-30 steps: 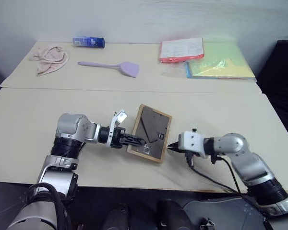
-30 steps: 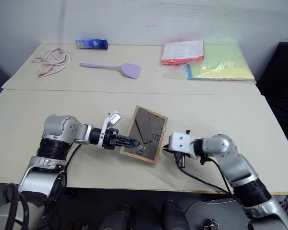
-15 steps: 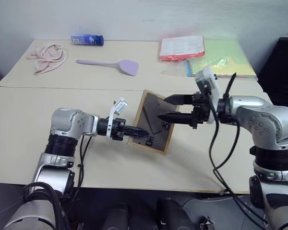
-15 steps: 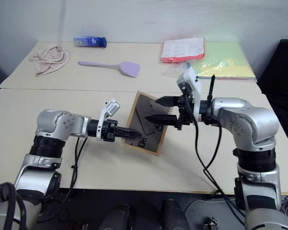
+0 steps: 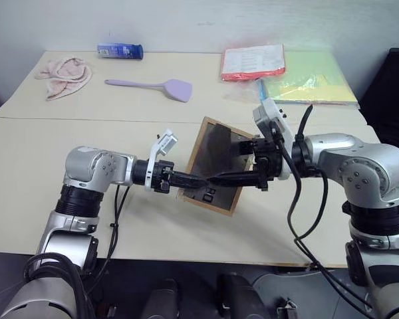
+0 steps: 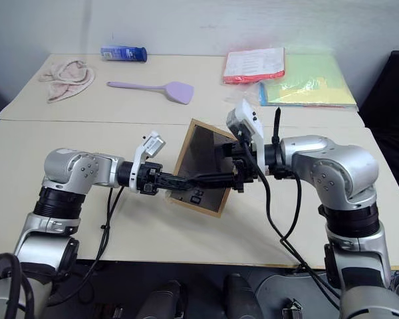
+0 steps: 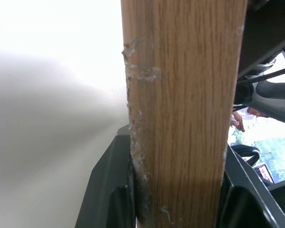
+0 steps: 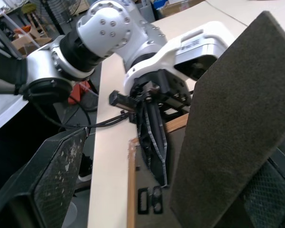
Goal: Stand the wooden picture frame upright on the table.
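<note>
Wooden picture frame [image 5: 216, 164], centre, tilted: my left claw [image 5: 198, 181] pinches its edge; right claw [image 5: 234, 162] spread around kickstand flap [image 8: 237, 123]. Risk: thin grip slips, frame topples onto worktop [image 5: 86, 212].

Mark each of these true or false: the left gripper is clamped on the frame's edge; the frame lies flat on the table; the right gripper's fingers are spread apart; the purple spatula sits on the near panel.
1. The left gripper is clamped on the wooden picture frame: true.
2. The frame lies flat on the table: false; it is tilted up, its lower edge near the tabletop.
3. The right gripper has its fingers spread: true.
4. The purple spatula sits on the near panel: false; it lies on the far one.
</note>
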